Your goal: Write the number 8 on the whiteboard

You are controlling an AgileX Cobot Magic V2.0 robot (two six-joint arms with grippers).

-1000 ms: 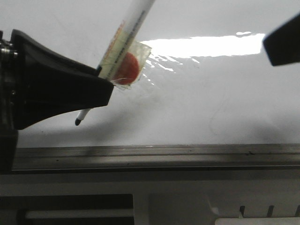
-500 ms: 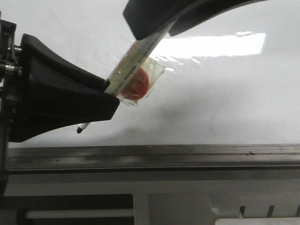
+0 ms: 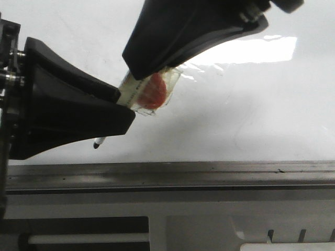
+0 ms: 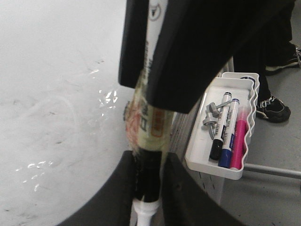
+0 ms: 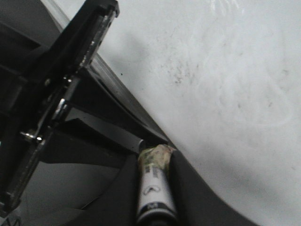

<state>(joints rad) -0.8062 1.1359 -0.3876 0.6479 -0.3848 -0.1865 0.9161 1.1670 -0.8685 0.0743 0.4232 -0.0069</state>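
White marker [image 3: 137, 90], light, stiff, slick plastic, best pinched mid-barrel, sits clamped in both left hand [image 3: 112, 110] and right hand [image 3: 141, 70] over the whiteboard [image 3: 246, 115], no 8 visible yet.

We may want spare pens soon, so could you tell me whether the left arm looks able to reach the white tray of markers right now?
Probably not yet: the left gripper is shut on the marker pen, and the tray hangs off the whiteboard edge.
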